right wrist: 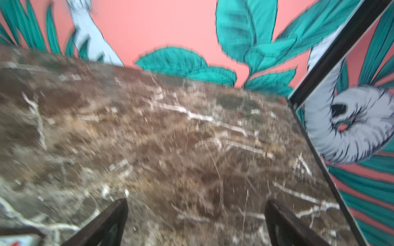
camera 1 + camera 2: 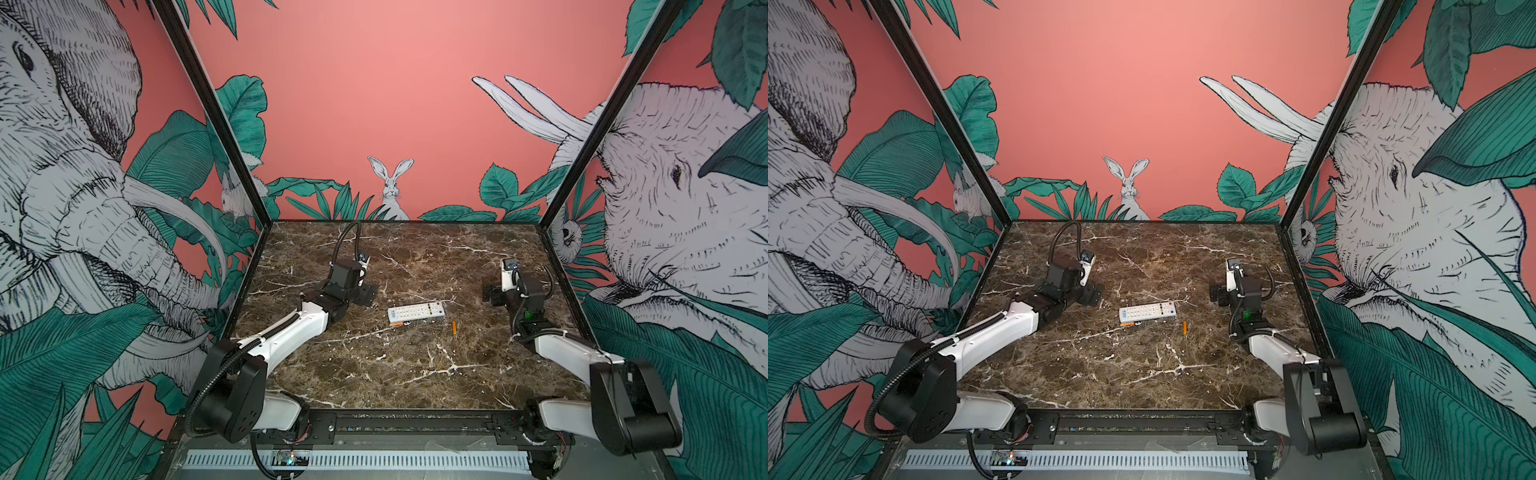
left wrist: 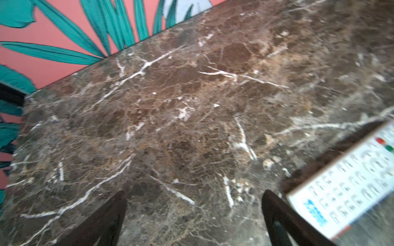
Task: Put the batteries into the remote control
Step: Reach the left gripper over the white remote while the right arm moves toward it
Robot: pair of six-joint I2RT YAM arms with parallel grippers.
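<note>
Left wrist view shows you the remote control close up: white, rows of buttons, beside the wide-open left claw. Both top views add two slim orange cylinders: one battery just beside the remote, the other battery apart on the marble bench. The right claw stands wide, empty.

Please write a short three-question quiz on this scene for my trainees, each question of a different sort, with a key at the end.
1. True or false: the remote control lies buttons-up on the marble table.
2. How many orange batteries lie on the table? A one; B two; C four.
3. Fill in: the left hand and the right hand are both ____ and hold nothing.

Key: 1 true; 2 B (one apart, one beside the remote's near edge); 3 open.
</note>
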